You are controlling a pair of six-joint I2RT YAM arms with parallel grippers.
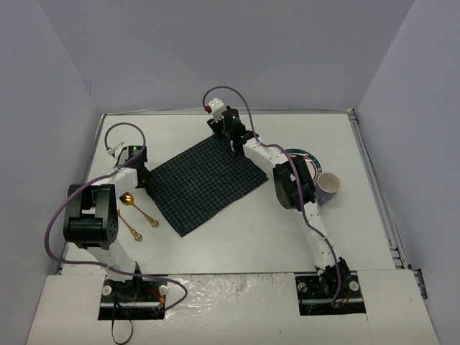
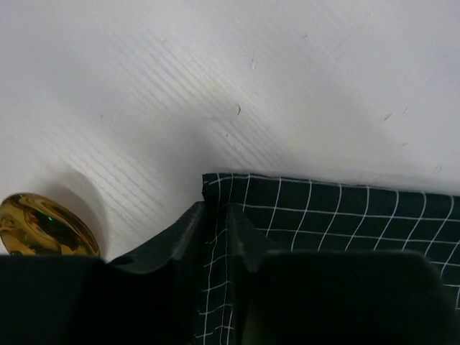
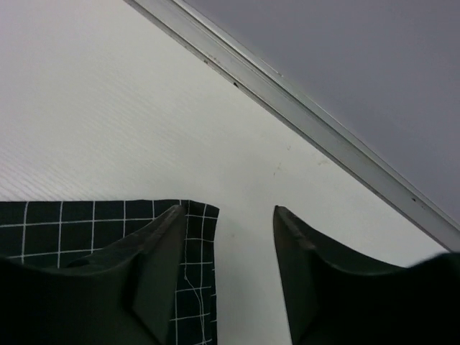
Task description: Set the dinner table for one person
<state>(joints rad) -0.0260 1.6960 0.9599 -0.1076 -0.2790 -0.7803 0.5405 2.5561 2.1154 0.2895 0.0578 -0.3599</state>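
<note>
Dinner table [image 1: 237, 237] with both arms at a dark checked cloth [image 1: 205, 183]

The white table fills the overhead view, the cloth lying skewed at its middle. The left gripper [image 2: 215, 230] is over the cloth's left corner, fingers nearly together; the right gripper [image 3: 226, 266] stands spread over the far corner. Gold spoons [image 1: 136, 215] lie left; a cup [image 1: 329, 185] and plate [image 1: 305, 154] sit right.

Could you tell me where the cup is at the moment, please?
In the top view the cup stands upright on the table's right side, just right of the right arm and beside a plate that the arm partly hides.
</note>
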